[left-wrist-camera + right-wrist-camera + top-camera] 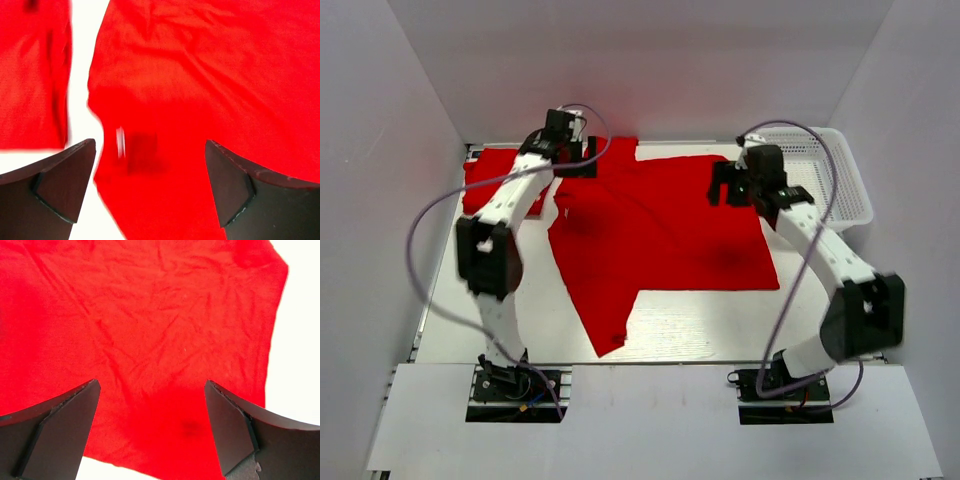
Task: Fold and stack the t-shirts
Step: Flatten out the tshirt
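2 red t-shirts lie on the white table (680,320), both left of the white mesh basket (842,180), which stands at the far right corner. The spread t-shirt (660,225) lies flat and wrinkled just left of the basket, with 1 narrow part trailing toward the near edge. The second t-shirt (485,180) lies farther left of the basket, across a strip of bare table. The left gripper (150,145) hangs over the spread shirt's side away from the basket, released and grasping nothing, above a small blurred white label (120,142). The right gripper (150,385) hangs over the shirt's corner nearest the basket, also released and empty.
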`<state>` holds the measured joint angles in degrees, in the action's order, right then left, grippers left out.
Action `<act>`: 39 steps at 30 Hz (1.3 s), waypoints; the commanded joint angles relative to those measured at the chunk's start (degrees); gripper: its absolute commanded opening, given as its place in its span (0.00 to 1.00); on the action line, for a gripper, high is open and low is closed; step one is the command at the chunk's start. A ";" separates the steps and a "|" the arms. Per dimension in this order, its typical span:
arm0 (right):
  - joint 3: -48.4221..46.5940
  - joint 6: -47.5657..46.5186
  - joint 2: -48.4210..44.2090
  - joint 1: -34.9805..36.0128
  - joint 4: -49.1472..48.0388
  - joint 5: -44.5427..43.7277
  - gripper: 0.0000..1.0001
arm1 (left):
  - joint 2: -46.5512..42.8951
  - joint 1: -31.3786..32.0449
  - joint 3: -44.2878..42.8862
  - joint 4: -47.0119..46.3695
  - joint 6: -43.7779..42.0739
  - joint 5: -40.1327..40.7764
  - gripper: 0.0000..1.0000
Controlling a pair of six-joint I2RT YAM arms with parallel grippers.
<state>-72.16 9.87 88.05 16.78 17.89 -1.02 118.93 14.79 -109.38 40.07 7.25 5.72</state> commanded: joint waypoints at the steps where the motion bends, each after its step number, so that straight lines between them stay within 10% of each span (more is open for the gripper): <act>1: 7.18 1.55 -6.30 0.36 0.04 -3.63 0.90 | -18.09 1.21 13.89 2.20 6.35 1.66 1.00; 5: 14.58 4.27 -15.34 0.10 1.62 -9.52 0.90 | -33.40 4.10 35.59 1.40 13.14 1.50 1.00; 18: 22.59 6.48 -18.45 0.01 4.35 -14.54 0.90 | -49.49 19.39 67.08 19.16 33.00 -10.44 0.97; 31: 23.65 6.92 -16.51 -0.16 3.82 -15.50 0.90 | -42.04 38.47 67.28 11.80 36.44 -13.89 0.96; 39: 24.87 7.27 -17.91 -0.16 3.82 -16.04 0.90 | -36.58 41.11 65.61 10.46 38.63 -5.46 0.76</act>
<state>-48.18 16.19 71.94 16.91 22.46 -15.51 82.30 55.42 -42.50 52.75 44.18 -3.60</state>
